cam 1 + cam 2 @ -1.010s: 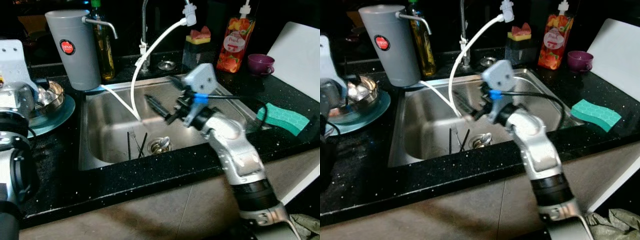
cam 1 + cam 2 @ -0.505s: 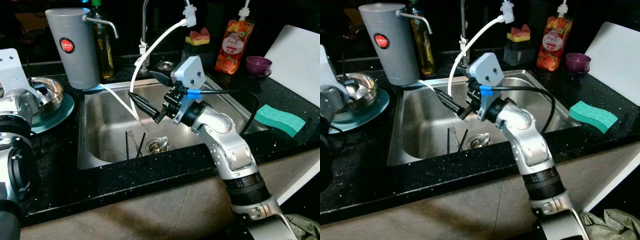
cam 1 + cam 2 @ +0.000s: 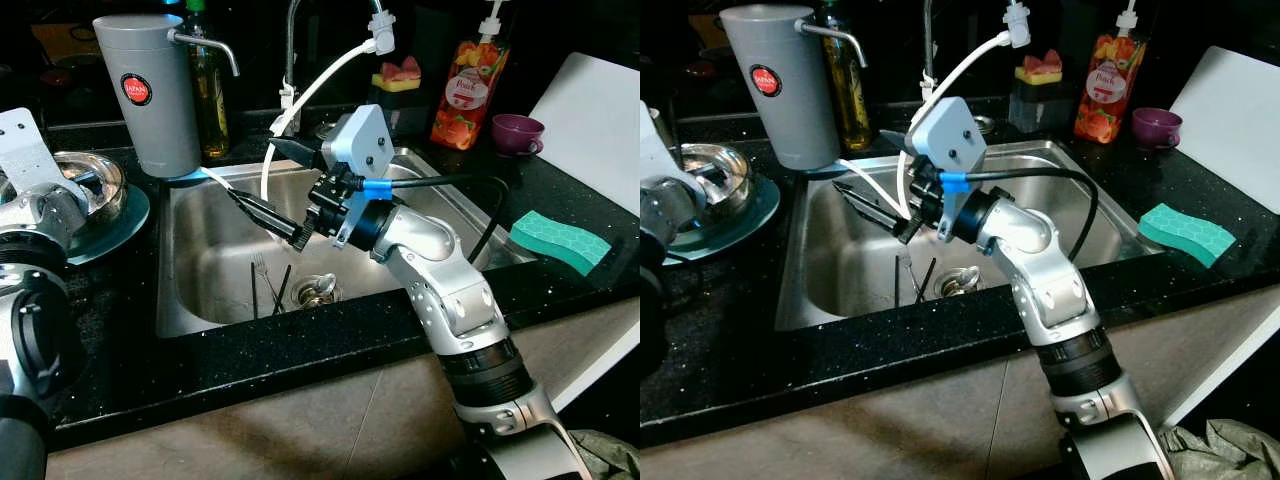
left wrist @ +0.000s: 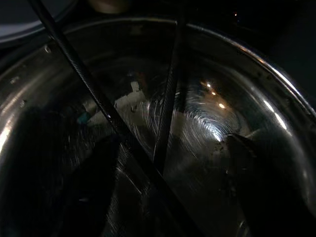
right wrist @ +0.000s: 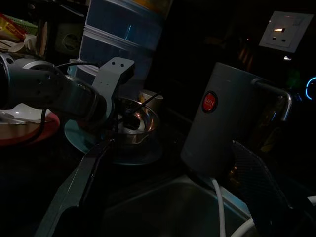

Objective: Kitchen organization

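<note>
**Inspector:** While you go left to right, what sits at each set of fingers?

**Operator:** My left gripper (image 4: 163, 163) points down into the steel bowl (image 3: 92, 183), which stands on a teal plate (image 3: 125, 225). Two thin dark sticks (image 4: 168, 98) cross the bowl ahead of the fingers. Whether those fingers are apart or together, I cannot tell.

**Inspector:** And further right?

**Operator:** My right gripper (image 3: 265, 180) hangs over the sink (image 3: 190, 290), its fingers spread apart and holding nothing. A grey water filter jug (image 3: 150, 90) stands beyond the fingertips, and the white hose (image 3: 300, 105) runs between the two fingers. Below them, a fork (image 3: 266, 275), two dark sticks and a spoon (image 3: 322, 290) lie on the sink floor by the drain.

**Inspector:** Behind the wrist?

**Operator:** A green sponge (image 3: 565, 240) lies on the black counter (image 3: 300, 350), well apart from the fingers.
</note>
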### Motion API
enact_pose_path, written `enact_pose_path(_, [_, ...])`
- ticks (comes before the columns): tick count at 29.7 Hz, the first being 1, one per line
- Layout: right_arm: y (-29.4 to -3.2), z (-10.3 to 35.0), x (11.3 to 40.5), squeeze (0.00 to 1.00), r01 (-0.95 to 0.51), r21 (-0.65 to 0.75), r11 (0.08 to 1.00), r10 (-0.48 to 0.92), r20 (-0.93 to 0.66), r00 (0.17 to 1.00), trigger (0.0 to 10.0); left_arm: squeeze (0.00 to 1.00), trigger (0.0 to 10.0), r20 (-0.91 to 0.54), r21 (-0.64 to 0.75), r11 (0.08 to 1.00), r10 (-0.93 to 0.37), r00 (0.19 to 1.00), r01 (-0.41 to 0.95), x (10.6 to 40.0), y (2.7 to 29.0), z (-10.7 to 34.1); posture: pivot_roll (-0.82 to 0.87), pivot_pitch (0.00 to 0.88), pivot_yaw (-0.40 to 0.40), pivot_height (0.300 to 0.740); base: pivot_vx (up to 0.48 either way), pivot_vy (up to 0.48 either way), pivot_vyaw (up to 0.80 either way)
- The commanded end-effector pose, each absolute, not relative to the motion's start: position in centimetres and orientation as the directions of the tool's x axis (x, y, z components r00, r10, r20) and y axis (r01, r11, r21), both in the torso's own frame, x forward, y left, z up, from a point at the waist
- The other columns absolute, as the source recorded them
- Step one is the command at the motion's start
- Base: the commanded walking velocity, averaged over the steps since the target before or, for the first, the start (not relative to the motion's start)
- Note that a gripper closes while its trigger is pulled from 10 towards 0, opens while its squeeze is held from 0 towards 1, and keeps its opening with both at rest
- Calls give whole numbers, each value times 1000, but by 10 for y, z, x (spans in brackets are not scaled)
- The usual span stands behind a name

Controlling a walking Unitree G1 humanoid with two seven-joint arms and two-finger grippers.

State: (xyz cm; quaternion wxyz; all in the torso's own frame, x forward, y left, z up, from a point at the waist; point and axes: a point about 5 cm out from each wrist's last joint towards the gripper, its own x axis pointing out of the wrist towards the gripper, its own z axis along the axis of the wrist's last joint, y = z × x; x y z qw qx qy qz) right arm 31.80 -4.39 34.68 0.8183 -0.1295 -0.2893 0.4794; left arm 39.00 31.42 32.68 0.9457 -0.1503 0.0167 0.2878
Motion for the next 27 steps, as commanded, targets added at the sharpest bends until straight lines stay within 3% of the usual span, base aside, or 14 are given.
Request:
enact_pose_path(1, [-51,339,323,0,-715,-479,509,858,352,375,10000,0,0,-142,-295,785,527,838,-544,391,312,322,31,165,-15,740,0,0,0])
enact_pose_path(20, [-62,309,357,0,-708,-431,559,827,345,443,10000,0,0,-147,-369,744,544,826,-557,387,321,324,41,152,-21,740,0,0,0])
enact_pose_path(27, [-59,342,339,0,-692,-459,556,826,399,399,10000,0,0,-131,-374,744,549,825,-554,385,325,327,40,148,-25,740,0,0,0])
